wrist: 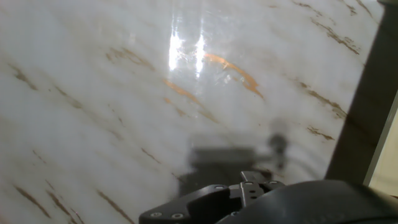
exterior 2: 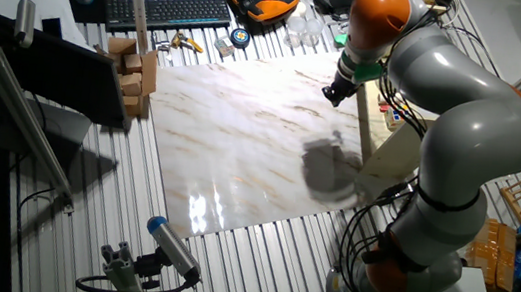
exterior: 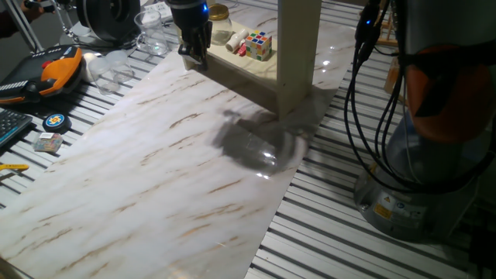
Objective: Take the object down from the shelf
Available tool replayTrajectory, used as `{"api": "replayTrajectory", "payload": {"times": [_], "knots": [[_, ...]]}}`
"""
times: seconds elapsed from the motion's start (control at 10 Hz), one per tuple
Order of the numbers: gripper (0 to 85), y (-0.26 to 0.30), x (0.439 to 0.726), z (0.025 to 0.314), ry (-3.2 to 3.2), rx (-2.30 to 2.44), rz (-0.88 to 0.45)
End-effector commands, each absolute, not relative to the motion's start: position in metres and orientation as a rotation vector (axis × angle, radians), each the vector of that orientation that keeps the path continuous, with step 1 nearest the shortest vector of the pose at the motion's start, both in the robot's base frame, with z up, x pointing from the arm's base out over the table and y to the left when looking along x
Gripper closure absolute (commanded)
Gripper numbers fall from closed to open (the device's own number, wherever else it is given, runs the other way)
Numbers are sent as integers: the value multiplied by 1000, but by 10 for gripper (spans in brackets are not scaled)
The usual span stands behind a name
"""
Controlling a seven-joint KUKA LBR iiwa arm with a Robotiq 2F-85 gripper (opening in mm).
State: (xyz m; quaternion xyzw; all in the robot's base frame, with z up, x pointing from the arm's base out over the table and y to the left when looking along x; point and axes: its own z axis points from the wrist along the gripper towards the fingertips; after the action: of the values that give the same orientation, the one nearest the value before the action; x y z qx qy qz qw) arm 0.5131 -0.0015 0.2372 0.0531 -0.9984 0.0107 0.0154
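Observation:
The cream shelf [exterior: 298, 54] stands at the far side of the marble table [exterior: 155, 170]. Its low board [exterior: 232, 68] holds a Rubik's cube [exterior: 260, 44] and a small white and pink item [exterior: 235, 42]. My black gripper [exterior: 195, 57] hangs at the left end of that board, left of the cube, with nothing seen in it. Its fingers look dark and merged, so the gap is unclear. In the other fixed view the gripper [exterior 2: 332, 91] is beside the shelf upright [exterior 2: 364, 130]. The hand view shows only marble and the shelf's edge [wrist: 367, 106].
A yellow-lidded jar [exterior: 219, 12] stands on the shelf board. Clear plastic cups [exterior: 151, 35] and an orange and black pendant [exterior: 54, 66] lie off the table's left edge. The robot base [exterior: 434, 155] and cables [exterior: 360, 93] are at the right.

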Motion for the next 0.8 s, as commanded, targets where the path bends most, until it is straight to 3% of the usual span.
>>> {"api": "replayTrajectory", "payload": {"times": [0.0,0.7], "knots": [[850,-4,512,236,-3109,165,26],[850,-40,501,233,-3132,181,7]]}}
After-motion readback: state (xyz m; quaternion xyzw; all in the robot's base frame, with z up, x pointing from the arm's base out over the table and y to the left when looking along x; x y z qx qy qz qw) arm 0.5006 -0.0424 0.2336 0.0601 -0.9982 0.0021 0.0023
